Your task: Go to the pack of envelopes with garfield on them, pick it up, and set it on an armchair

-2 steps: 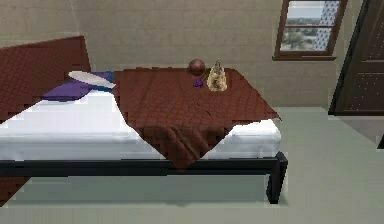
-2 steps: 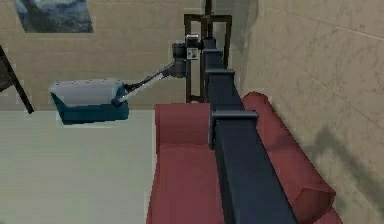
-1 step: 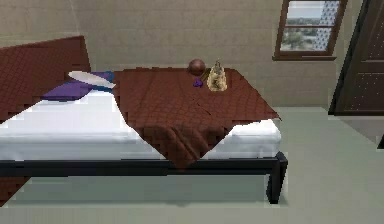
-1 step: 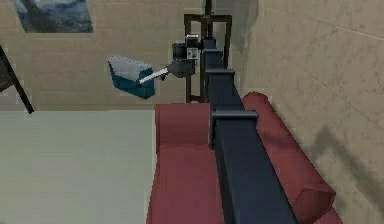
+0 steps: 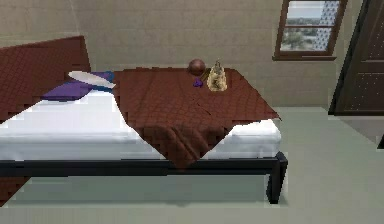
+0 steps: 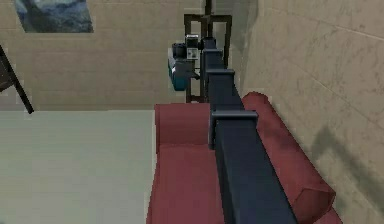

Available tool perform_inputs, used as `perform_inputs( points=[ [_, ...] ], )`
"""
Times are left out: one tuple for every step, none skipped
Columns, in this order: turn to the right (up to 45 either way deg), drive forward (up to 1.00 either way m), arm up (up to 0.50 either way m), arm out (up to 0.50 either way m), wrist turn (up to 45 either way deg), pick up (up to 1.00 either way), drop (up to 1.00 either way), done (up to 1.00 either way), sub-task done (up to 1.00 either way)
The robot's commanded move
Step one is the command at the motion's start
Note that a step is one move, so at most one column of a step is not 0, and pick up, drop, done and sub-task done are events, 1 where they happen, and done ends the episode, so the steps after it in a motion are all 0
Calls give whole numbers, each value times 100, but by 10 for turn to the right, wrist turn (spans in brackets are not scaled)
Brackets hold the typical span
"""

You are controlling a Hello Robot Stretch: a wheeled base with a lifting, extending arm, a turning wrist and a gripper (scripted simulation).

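In the arm side view my arm (image 6: 235,140) rises as a dark bar over a red upholstered armchair (image 6: 185,165). Its rounded backrest (image 6: 290,150) runs along the beige wall at the right. The gripper (image 6: 180,62) stands past the seat's far end, in front of the wall. A small teal-blue thing (image 6: 181,80) hangs at the gripper's far end, clear of the seat and floor, so the gripper holds it. Its shape is too small to name.
A dark upright stand (image 6: 208,22) rises against the wall behind the gripper, and a framed picture (image 6: 55,14) hangs at the upper left. The forward view has a bed (image 5: 60,130) with a red-brown blanket (image 5: 190,105), pillows, a brown ball (image 5: 197,67), a window (image 5: 308,28) and a dark door (image 5: 362,60).
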Motion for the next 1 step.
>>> perform_inputs(
  points=[
    [0,0,-38,0,0,0,0,0,0]
  ],
)
